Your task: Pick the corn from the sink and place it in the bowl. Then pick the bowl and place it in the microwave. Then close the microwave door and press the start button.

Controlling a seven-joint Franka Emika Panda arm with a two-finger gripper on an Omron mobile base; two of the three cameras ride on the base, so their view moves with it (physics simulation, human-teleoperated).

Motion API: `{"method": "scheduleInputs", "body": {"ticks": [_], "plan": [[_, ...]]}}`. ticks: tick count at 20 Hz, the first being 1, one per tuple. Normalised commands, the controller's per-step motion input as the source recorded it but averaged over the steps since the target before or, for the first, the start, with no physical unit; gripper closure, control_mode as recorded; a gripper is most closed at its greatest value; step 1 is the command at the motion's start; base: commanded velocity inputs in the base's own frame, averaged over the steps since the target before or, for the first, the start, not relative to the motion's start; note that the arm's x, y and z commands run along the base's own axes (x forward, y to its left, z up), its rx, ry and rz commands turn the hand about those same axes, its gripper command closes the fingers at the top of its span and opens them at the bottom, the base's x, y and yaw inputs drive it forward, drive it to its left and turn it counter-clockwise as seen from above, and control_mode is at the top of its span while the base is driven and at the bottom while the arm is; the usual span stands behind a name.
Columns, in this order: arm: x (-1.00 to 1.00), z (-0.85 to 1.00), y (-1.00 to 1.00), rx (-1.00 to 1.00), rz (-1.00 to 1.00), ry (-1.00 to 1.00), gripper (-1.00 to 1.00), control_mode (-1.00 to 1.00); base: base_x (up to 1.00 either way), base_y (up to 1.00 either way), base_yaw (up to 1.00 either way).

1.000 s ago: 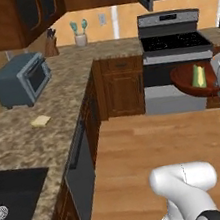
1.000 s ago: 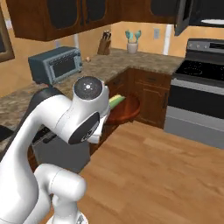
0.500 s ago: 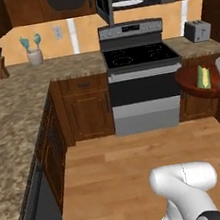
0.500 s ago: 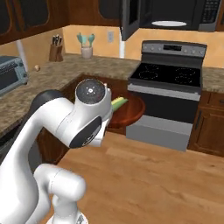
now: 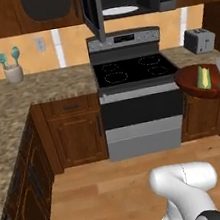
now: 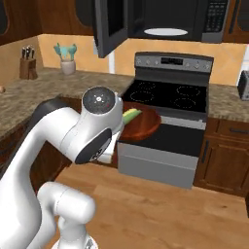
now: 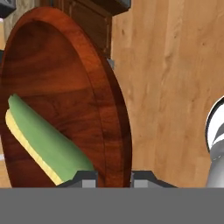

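Ahead, past the wooden floor, the microwave hangs open above the stove. My gripper is clamped on the bowl rim, corn inside. I judge the next move is lifting it into the microwave cavity, kept level.

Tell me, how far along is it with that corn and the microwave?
About halfway. Done: the corn already lies in the bowl. In hand: the claw is shut on the bowl's rim, holding it in the air in front of the stove. Left: the microwave above the stove stands with its door swung open and nothing but its turntable inside, so the bowl must go in, the door be closed and start pressed.
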Motion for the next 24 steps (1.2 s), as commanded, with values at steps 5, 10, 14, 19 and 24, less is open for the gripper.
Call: {"method": "scheduleInputs", "body": {"ticks": [5, 10, 14, 19, 24], "plan": [[0.00, 0.00, 0.00, 0.00, 0.00, 0.00, 1.00, 1.00, 1.00, -0.73, -0.07], [0.00, 0.00, 0.00, 0.00, 0.00, 0.00, 1.00, 1.00, 0.96, -0.30, -0.11], [0.00, 0.00, 0.00, 0.00, 0.00, 0.00, 1.00, 1.00, 0.86, 0.00, -0.09], [0.00, 0.00, 0.00, 0.00, 0.00, 0.00, 1.00, 1.00, 0.63, 0.01, -0.01], [0.00, 0.00, 0.00, 0.00, 0.00, 0.00, 1.00, 1.00, 0.55, 0.25, -0.02]]}}
